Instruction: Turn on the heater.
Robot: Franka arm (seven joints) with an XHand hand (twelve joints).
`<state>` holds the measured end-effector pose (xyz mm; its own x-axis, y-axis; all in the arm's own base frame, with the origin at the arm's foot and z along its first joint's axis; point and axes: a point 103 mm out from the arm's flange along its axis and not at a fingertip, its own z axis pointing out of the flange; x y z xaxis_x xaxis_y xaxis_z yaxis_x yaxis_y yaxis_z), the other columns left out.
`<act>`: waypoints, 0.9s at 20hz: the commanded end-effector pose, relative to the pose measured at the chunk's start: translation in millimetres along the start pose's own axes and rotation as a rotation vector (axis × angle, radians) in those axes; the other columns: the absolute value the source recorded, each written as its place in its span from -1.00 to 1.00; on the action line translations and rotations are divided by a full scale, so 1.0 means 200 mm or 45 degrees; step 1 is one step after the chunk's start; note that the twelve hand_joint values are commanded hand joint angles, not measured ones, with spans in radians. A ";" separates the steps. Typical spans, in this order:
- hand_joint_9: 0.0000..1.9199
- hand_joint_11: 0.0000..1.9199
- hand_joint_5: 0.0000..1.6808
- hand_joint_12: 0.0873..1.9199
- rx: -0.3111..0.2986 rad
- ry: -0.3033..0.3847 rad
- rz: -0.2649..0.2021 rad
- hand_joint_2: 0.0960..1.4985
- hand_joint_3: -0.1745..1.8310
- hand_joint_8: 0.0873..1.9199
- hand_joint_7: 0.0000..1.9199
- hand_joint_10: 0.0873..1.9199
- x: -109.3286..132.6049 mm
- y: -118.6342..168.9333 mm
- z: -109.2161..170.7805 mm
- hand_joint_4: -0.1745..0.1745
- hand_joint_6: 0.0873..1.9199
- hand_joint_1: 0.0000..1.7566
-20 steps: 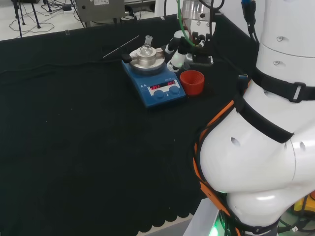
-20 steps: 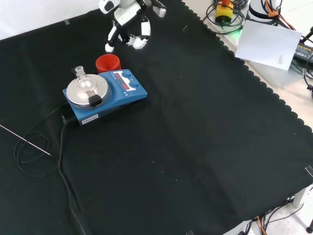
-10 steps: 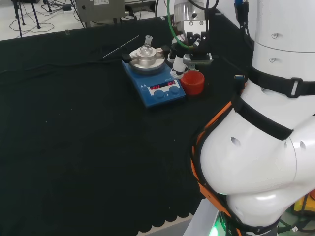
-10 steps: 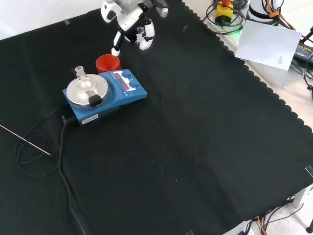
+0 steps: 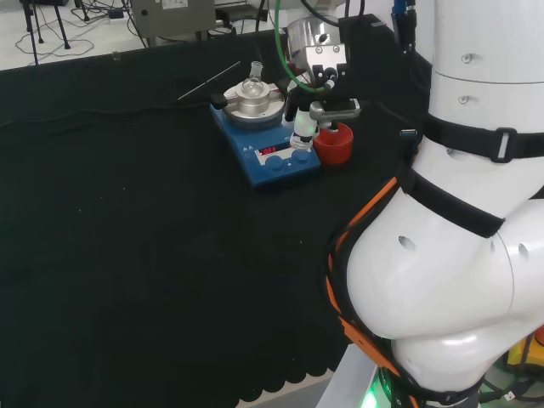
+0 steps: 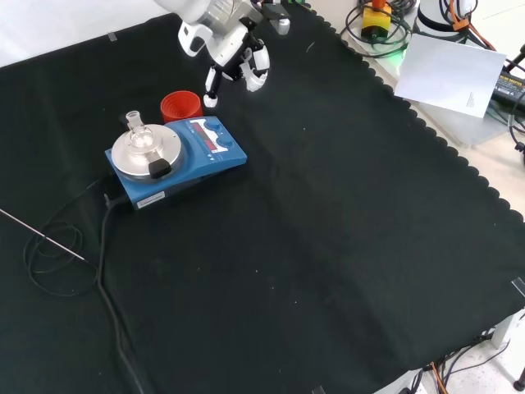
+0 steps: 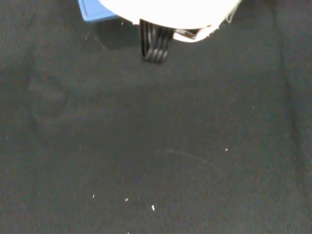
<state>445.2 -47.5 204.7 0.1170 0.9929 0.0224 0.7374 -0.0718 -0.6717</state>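
Note:
The heater (image 5: 268, 146) is a blue box with a round silver plate and a small glass flask (image 5: 252, 83) on top. Red digits glow on its front panel above two blue knobs. In the front view the heater (image 6: 176, 156) stands at the upper left of the cloth. My hand (image 6: 235, 59) hangs above and to the right of it, one finger (image 6: 210, 97) pointing down beside the red ring, the others bent. In the head view the hand (image 5: 311, 109) hovers over the heater's right front corner, apart from it. The wrist view catches a blue corner of the heater (image 7: 96, 11).
A red ribbed ring stand (image 5: 334, 144) sits right of the heater in the head view, directly under the hand. A black cable (image 6: 105, 271) and a thin metal rod (image 6: 41, 236) lie left of the heater in the front view. The cloth's scalloped edge (image 6: 459, 164) runs down the right.
The hand has come down and closer to the heater's front panel, moving left in the head view and right in the front view. One finger now points down. The heater has not moved.

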 end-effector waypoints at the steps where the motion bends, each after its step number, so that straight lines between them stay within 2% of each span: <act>1: 0.82 0.49 -0.61 0.30 0.082 -0.048 -0.030 -0.22 0.12 0.34 0.68 0.35 0.04 0.00 0.03 -0.31 -0.99 0.59; 6: 0.83 0.47 -0.63 0.33 0.134 -0.061 -0.035 -0.25 0.17 0.38 0.68 0.38 0.06 0.02 0.06 -0.26 -1.00 0.60; 18: 0.83 0.46 -0.65 0.35 0.169 -0.074 -0.044 -0.27 0.21 0.39 0.69 0.40 0.07 0.07 0.10 -0.20 -1.00 0.60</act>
<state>443.9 -34.0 185.0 0.0561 0.9984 0.0084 0.6514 -0.0303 -0.7581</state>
